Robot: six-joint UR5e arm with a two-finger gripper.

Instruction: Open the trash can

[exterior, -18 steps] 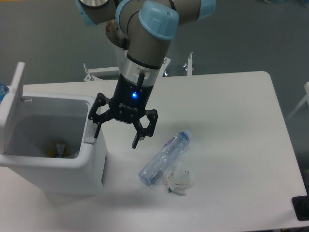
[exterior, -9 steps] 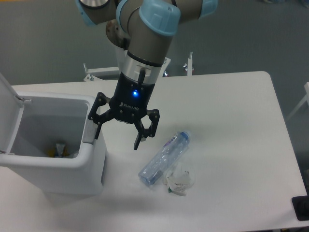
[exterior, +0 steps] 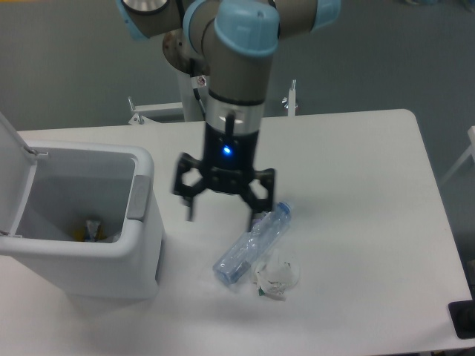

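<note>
White table (exterior: 356, 163), trash can (exterior: 82, 252) at left edge (lid up), gripper (exterior: 223, 211) jaws spread wide, beside bottle (exterior: 252, 243)

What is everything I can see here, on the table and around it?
table: one, white, fills most of the view
trash can: one, white with a grey button strip, left edge of the table, lid up, some litter at the bottom
bottle: one, clear plastic, lying on its side near the middle of the table
crumpled wrapper: one, whitish, right beside the bottle's lower end
dark object: one, black, bottom right corner, cut off by the picture's edge
metal frame: pale, behind the table's far edge
arm: one, grey with light blue joints, coming down from the top
gripper: one, black with a blue light, fingers spread open, between can and bottle, holding nothing
</note>
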